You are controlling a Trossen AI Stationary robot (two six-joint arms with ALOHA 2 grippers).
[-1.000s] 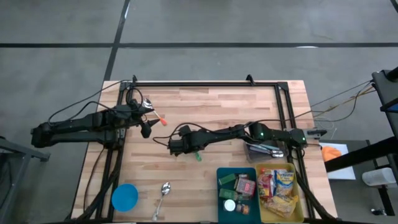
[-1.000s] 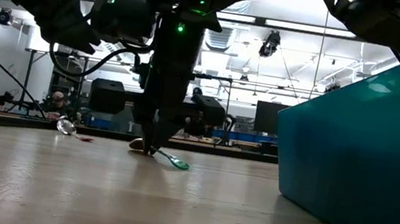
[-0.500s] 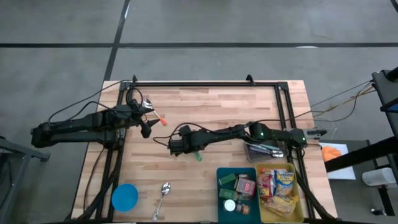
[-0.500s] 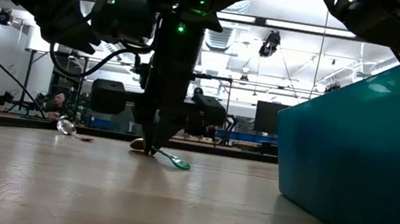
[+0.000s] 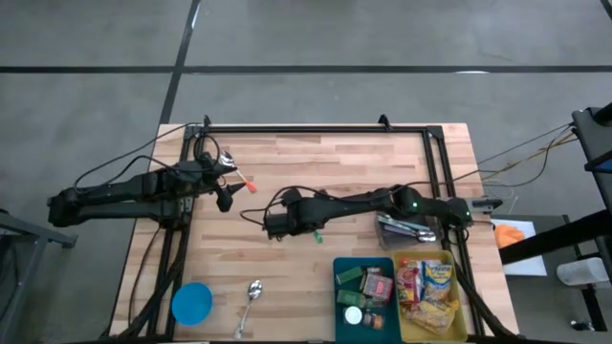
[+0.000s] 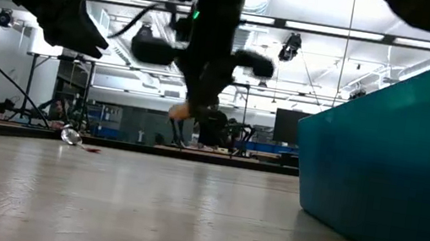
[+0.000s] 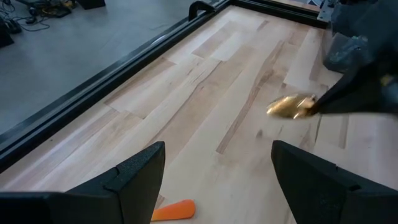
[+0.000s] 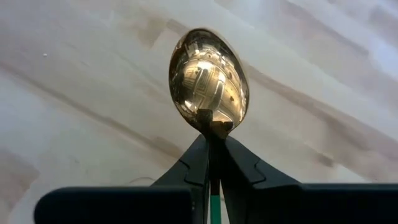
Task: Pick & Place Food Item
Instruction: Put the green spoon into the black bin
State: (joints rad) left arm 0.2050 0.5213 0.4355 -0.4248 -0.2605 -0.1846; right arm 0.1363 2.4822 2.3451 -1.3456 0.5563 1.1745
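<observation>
Right claw pinches a gold spoon above the surface.
The thin neck grip risks swivel or slip; left claw waits wide.

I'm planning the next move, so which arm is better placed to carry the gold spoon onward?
Right. The right gripper is already shut on the spoon and holds it off the table. The left gripper is open, off by the table's left edge.

High view looked straight down on the whole table. Low view sat at tabletop level, facing the room. 2 wrist views looked close along their fingers; both caught the gold spoon.
</observation>
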